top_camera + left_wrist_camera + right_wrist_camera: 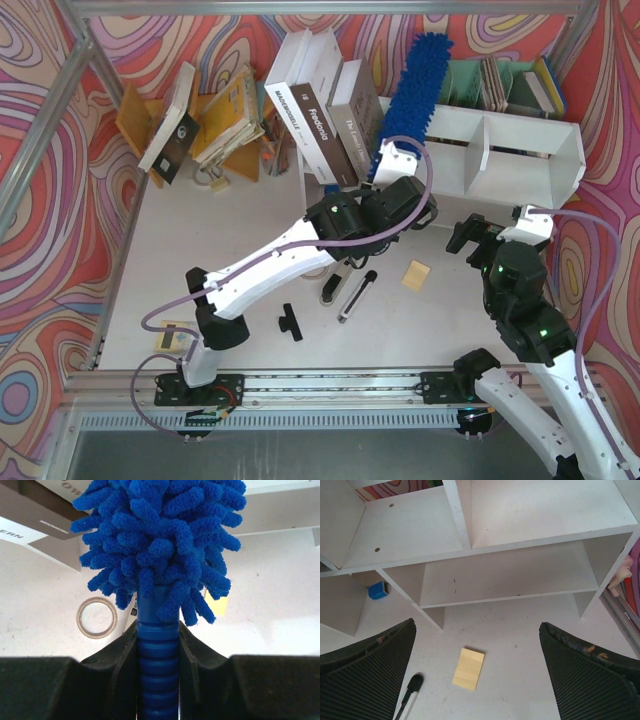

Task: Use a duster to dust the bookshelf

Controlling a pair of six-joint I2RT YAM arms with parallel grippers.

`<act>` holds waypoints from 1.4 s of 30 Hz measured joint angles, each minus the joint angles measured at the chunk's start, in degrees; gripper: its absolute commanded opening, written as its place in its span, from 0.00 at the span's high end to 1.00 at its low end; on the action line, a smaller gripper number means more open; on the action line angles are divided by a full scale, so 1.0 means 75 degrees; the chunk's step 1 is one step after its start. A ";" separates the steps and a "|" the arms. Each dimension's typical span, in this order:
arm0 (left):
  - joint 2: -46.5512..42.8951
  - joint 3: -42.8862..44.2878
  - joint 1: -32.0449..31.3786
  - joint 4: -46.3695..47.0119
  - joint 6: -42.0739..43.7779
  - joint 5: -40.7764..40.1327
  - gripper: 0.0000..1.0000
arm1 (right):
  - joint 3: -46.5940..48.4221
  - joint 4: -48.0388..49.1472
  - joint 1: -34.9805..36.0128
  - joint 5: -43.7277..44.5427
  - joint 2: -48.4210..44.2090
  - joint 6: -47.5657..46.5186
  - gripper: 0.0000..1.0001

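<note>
Tool: long bright blue fluffy microfiber duster, slanting up across the left end of the large white board bookshelf.
Feel: probably light, with a soft, floppy head. The ribbed blue handle is the firm hold.
Left pincer: clamped on that handle, just below the fluff.
Right pincer: jaws wide apart, empty, above the tabletop.

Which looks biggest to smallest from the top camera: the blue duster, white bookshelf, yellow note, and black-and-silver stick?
1. bookshelf, clearly the biggest.
2. duster, long and fluffy.
3. black-and-silver stick, long but thin.
4. yellow note, shorter but wider, so it is a close call with the stick.
</note>
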 measured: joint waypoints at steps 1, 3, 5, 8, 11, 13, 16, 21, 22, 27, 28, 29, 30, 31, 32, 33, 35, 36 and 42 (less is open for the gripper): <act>0.0044 0.0044 -0.0020 0.0003 0.0003 0.0038 1.00 | 0.0000 0.0000 0.0000 0.0003 0.0000 0.0000 0.01; 0.0122 0.0067 -0.0079 0.0017 0.0041 0.0122 1.00 | 0.0000 -0.0003 0.0003 0.0006 0.0000 0.0000 0.01; 0.0166 0.0067 -0.0166 0.0047 0.0160 0.0265 1.00 | 0.0000 -0.0003 0.0000 0.0029 0.0000 0.0000 0.01; 0.0178 0.0067 -0.0391 0.0178 0.0495 0.0420 1.00 | 0.0000 -0.0003 0.0000 0.0067 -0.0003 0.0003 0.01; 0.0178 0.0067 -0.0749 0.0490 0.1020 0.0551 1.00 | 0.0000 -0.0003 0.0003 0.0099 -0.0006 0.0003 0.01; 0.0169 0.0015 -0.1023 0.0755 0.1425 0.0562 1.00 | 0.0000 -0.0006 0.0003 0.0125 -0.0020 0.0003 0.01; -0.0015 -0.0443 -0.1402 0.1314 0.1932 0.0530 1.00 | 0.0000 -0.0006 0.0000 0.0172 -0.0064 0.0003 0.01; -0.0659 -0.1533 -0.1513 0.1990 0.2302 0.0297 1.00 | 0.0000 -0.0006 0.0000 0.0204 -0.0096 0.0006 0.01; -0.0839 -0.1781 -0.1480 0.2122 0.2352 0.0192 1.00 | 0.0000 -0.0006 0.0003 0.0204 -0.0096 0.0006 0.01; -0.1664 -0.2495 -0.1367 0.2541 0.2460 -0.0335 1.00 | 0.0000 -0.0006 0.0000 0.0204 -0.0099 0.0006 0.01; -0.1746 -0.2495 -0.1343 0.2553 0.2439 -0.0434 1.00 | 0.0000 -0.0006 0.0000 0.0204 -0.0099 0.0006 0.01; -0.1821 -0.2492 -0.1297 0.2556 0.2404 -0.0527 1.00 | 0.0000 -0.0006 0.0000 0.0204 -0.0099 0.0006 0.01; -0.1877 -0.2492 -0.1239 0.2550 0.2346 -0.0603 1.00 | 0.0000 -0.0006 0.0003 0.0204 -0.0099 0.0006 0.01; -0.1906 -0.2492 -0.1166 0.2541 0.2276 -0.0656 1.00 | 0.0000 -0.0006 0.0000 0.0204 -0.0102 0.0006 0.01; -0.1923 -0.2489 -0.1081 0.2512 0.2183 -0.0688 1.00 | 0.0000 -0.0006 0.0000 0.0204 -0.0102 0.0006 0.01; -0.1923 -0.2477 -0.0976 0.2419 0.2066 -0.0697 1.00 | 0.0000 -0.0006 0.0000 0.0204 -0.0102 0.0006 0.01; -0.1909 -0.2465 -0.0737 0.2154 0.1830 -0.0691 1.00 | 0.0000 -0.0006 0.0000 0.0204 -0.0119 0.0009 0.01; -0.1877 -0.2422 -0.0609 0.1985 0.1714 -0.0691 1.00 | 0.0000 -0.0009 0.0000 0.0204 -0.0140 0.0009 0.01; -0.1434 -0.1970 -0.0119 0.1244 0.1253 -0.0527 1.00 | 0.0000 -0.0006 0.0000 0.0204 -0.0236 0.0047 0.01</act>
